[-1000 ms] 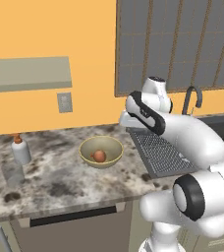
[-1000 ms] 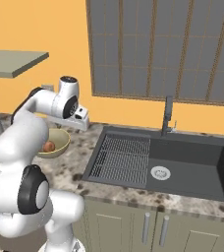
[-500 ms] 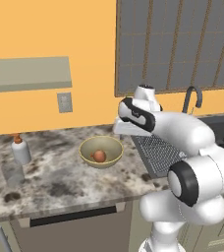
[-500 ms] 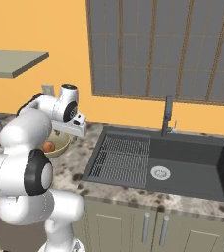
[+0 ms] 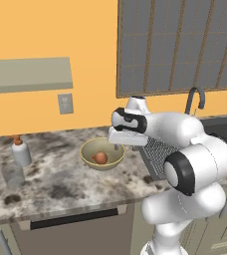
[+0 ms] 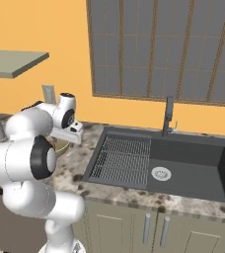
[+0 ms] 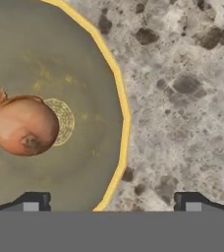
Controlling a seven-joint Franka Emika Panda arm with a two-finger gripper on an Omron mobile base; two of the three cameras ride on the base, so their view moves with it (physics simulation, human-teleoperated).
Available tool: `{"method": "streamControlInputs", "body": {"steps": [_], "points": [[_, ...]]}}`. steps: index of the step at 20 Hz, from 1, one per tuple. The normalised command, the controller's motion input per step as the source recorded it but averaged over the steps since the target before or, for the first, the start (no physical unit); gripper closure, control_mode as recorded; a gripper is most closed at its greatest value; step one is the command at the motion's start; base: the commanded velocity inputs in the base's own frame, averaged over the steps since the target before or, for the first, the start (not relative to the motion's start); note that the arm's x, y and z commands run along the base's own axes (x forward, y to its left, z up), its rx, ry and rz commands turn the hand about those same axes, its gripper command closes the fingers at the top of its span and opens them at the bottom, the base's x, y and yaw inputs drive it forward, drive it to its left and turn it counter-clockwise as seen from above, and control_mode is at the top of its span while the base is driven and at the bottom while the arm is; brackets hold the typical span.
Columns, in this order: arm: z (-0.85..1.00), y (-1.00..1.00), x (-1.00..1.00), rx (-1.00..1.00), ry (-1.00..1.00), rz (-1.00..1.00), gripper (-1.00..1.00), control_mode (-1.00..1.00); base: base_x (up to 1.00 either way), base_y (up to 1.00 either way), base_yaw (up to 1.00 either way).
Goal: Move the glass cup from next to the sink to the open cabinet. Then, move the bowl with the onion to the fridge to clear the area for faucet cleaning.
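Fingers (image 7: pixel 38 201) spread wide astride the bowl (image 7: pixel 55 74) rim at lower centre, probably lining up a rim grasp.

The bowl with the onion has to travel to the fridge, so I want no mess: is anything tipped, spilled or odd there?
Nothing stands out. The bowl sits upright on the counter, the onion inside it, no spill. The claw is open, straddling the bowl's rim.

onion (image 7: pixel 24 124) in bowl (image 7: pixel 92 74), bowl on counter (image 7: pixel 178 98).
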Motion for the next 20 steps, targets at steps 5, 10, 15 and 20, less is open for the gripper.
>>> {"method": "streamControlInputs", "body": {"steps": [5,10,15,20], "points": [[-0.41,0.01,0.08,0.00,0.01,0.00,-1.00,-1.00,0.00,0.00,0.00],[-0.24,0.00,0.18,0.04,0.00,0.00,-1.00,-1.00,0.00,0.00,0.00],[-0.24,0.03,0.22,0.05,-0.01,0.00,-1.00,-1.00,0.00,0.00,0.00],[-0.06,0.04,0.03,0.01,0.00,0.00,1.00,-1.00,0.00,0.00,0.00]]}}
